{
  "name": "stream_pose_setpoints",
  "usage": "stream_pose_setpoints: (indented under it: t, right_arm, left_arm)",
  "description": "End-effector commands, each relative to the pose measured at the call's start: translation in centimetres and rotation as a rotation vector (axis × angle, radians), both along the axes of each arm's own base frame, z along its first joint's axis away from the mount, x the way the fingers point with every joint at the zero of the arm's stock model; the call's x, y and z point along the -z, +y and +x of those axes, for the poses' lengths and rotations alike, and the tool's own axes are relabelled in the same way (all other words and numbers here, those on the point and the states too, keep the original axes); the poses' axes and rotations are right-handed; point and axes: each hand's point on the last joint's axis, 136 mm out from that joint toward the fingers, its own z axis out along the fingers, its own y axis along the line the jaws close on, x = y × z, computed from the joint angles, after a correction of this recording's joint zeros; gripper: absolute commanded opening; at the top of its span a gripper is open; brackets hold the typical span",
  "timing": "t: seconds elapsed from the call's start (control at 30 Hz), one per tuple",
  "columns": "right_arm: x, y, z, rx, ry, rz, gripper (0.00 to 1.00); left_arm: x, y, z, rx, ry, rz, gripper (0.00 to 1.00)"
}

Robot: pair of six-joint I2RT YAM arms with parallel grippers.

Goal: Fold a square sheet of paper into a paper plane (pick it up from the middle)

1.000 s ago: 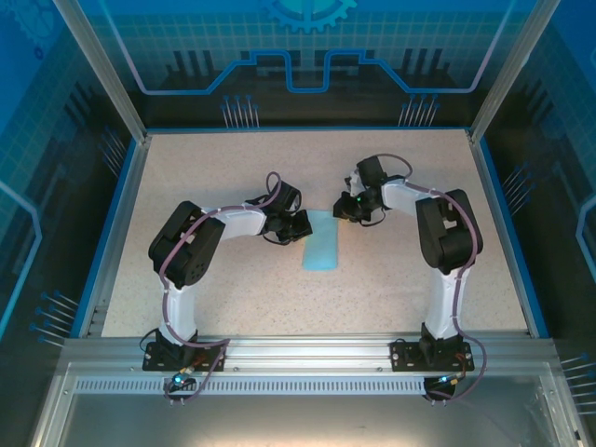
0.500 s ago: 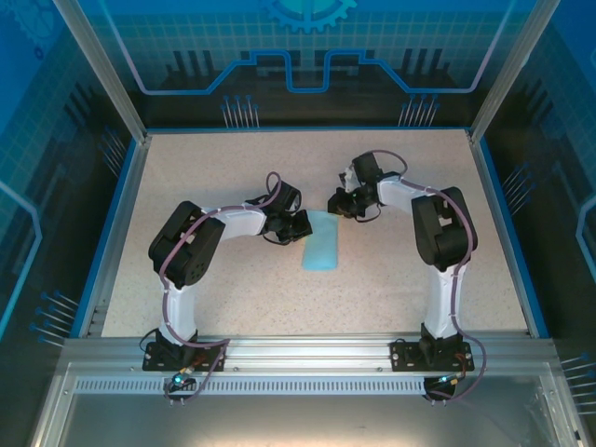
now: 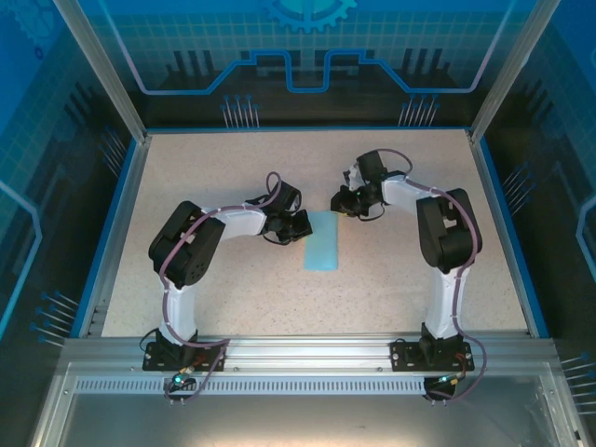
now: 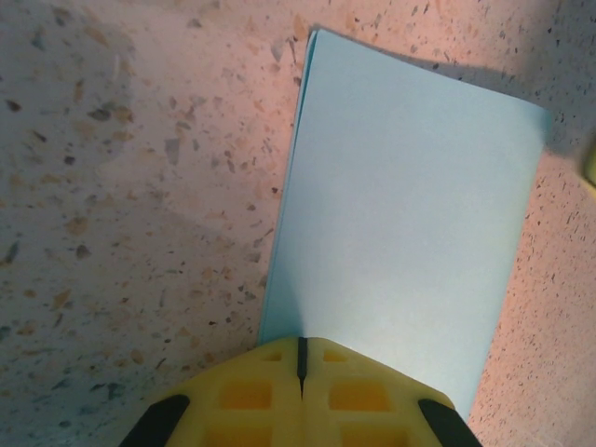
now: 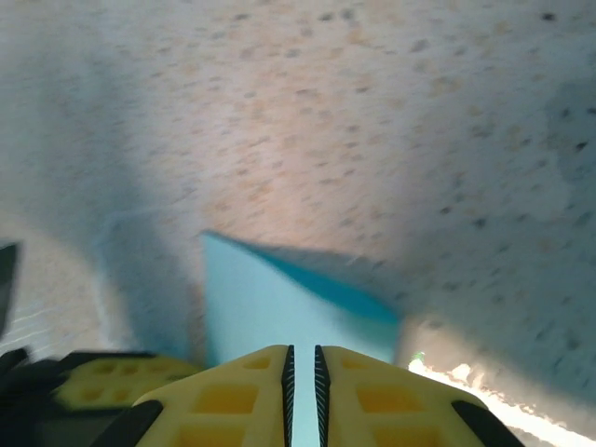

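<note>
From above, the folded blue paper [image 3: 322, 244] lies flat near the middle of the tabletop [image 3: 233, 298]. The left claw [image 3: 302, 226] is at its left edge, and the right claw [image 3: 337, 202] is by its far right corner.

Left wrist: the left claw [image 4: 300, 363] is pressed together at the paper [image 4: 400, 214] edge.

Right wrist: the right claw [image 5: 301, 368] shows a thin slit; I cannot tell whether it grips the paper [image 5: 270, 298].

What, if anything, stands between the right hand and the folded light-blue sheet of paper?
Nothing visible does. The right hand points straight at the folded light-blue sheet of paper, which lies right at its fingertips on the speckled table. The left hand sits at the sheet's opposite edge, out of that path.
</note>
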Motion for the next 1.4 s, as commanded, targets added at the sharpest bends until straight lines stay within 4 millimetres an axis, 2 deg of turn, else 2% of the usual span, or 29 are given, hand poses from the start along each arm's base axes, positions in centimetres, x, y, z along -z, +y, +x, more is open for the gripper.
stream_pose_setpoints:
  t: [0.0,0.23,0.67,0.77,0.9,1.03,1.2,1.37]
  right_arm:
    - [-1.2,1.5,-2.8,-0.065,0.021,0.046,0.16]
    - [0.8,2.0,-5.5,-0.08,0.091,0.054,0.16]
    - [4.9,0.7,-6.1,-0.06,0.16,-0.01,0.16]
    - [4.7,0.9,-5.9,-0.063,0.155,0.008,0.16]
    - [2.0,1.7,-5.7,-0.088,0.097,0.082,0.16]
    - [0.5,2.0,-6.9,-0.118,0.083,0.115,0.16]
    - [2.0,1.3,-8.9,-0.122,0.135,0.084,0.16]
    - [3.8,0.7,-9.8,-0.111,0.182,0.051,0.16]
  left_arm:
    - [3.5,1.6,-2.8,-0.017,0.139,0.101,0.0]
    - [3.6,1.6,-2.8,-0.016,0.14,0.1,0.0]
    - [3.2,1.4,-2.6,-0.012,0.136,0.096,0.0]
    - [3.3,1.4,-2.6,-0.012,0.137,0.097,0.0]
    - [3.4,1.4,-2.6,-0.013,0.138,0.099,0.0]
    - [3.5,1.5,-2.7,-0.015,0.14,0.1,0.0]
    - [3.6,1.5,-2.7,-0.018,0.141,0.098,0.0]
    - [3.5,1.4,-2.7,-0.018,0.14,0.097,0.0]
